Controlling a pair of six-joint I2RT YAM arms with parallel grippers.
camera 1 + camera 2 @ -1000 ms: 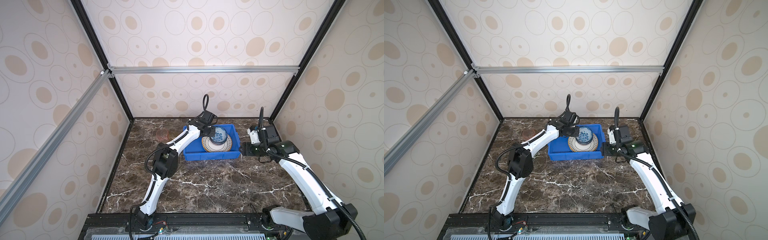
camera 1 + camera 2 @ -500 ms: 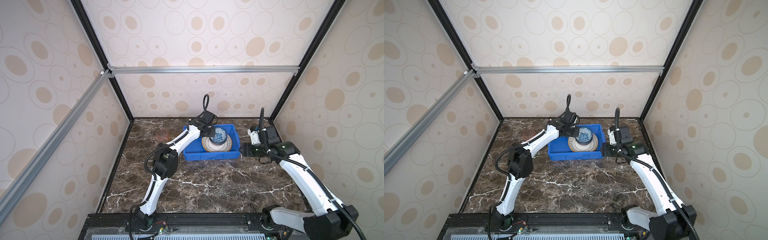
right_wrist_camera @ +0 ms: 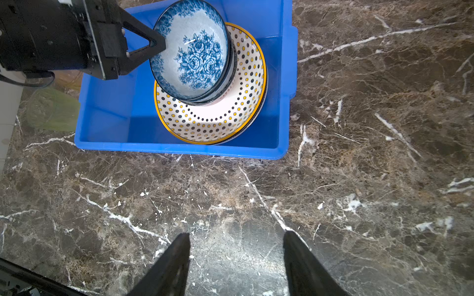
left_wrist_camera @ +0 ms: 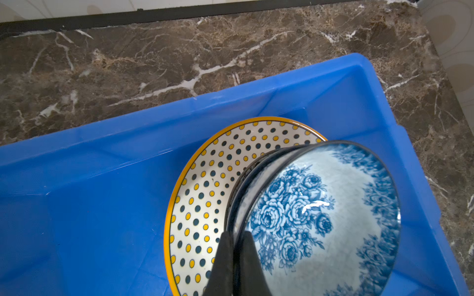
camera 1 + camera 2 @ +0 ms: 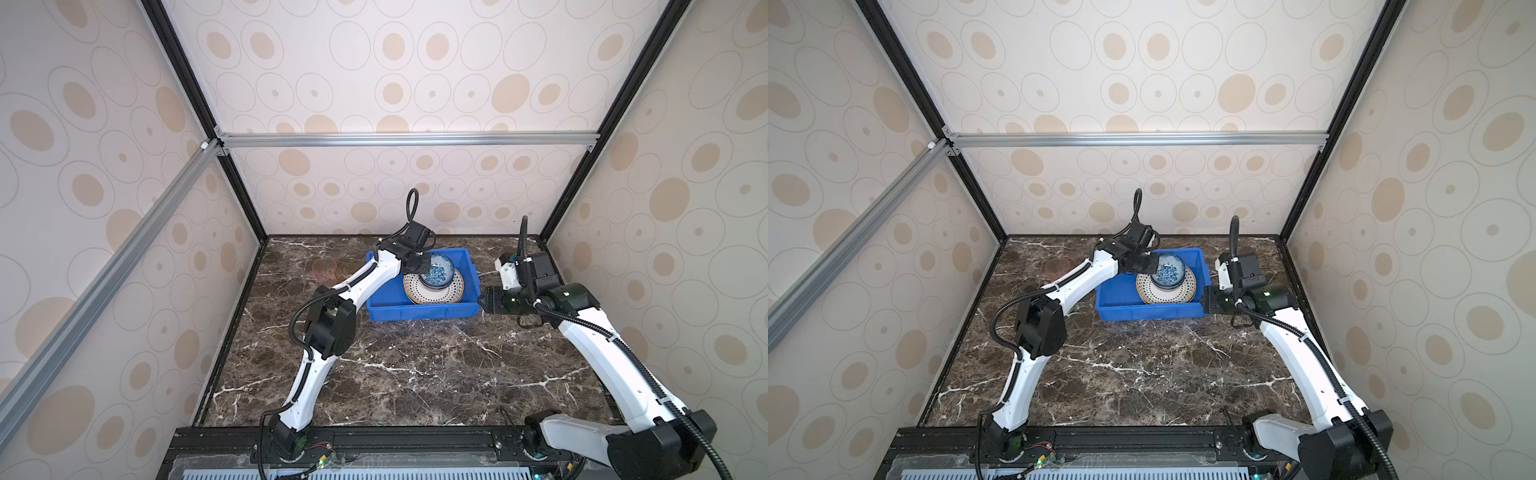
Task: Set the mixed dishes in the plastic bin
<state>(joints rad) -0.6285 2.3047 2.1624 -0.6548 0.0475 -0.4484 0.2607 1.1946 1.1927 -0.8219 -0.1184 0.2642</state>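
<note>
— Where's the blue bin?
— Near the far edge of the tabletop, about midway along it. The dotted plate lies inside.
— And the left tool?
— Pinched tight on the rim of the blue-white bowl, which tilts above the plate, inside the bin.
— The right tool?
— Jaws spread, holding nothing, over bare tabletop just beside the bin's right end.
— Anything outside?
— A pink tumbler toward the far left corner, and a green tumbler beside the bin.

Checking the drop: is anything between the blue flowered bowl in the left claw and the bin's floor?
Yes. A dark-rimmed bowl on the dotted plate sits under the blue flowered bowl, inside the bin.
</note>
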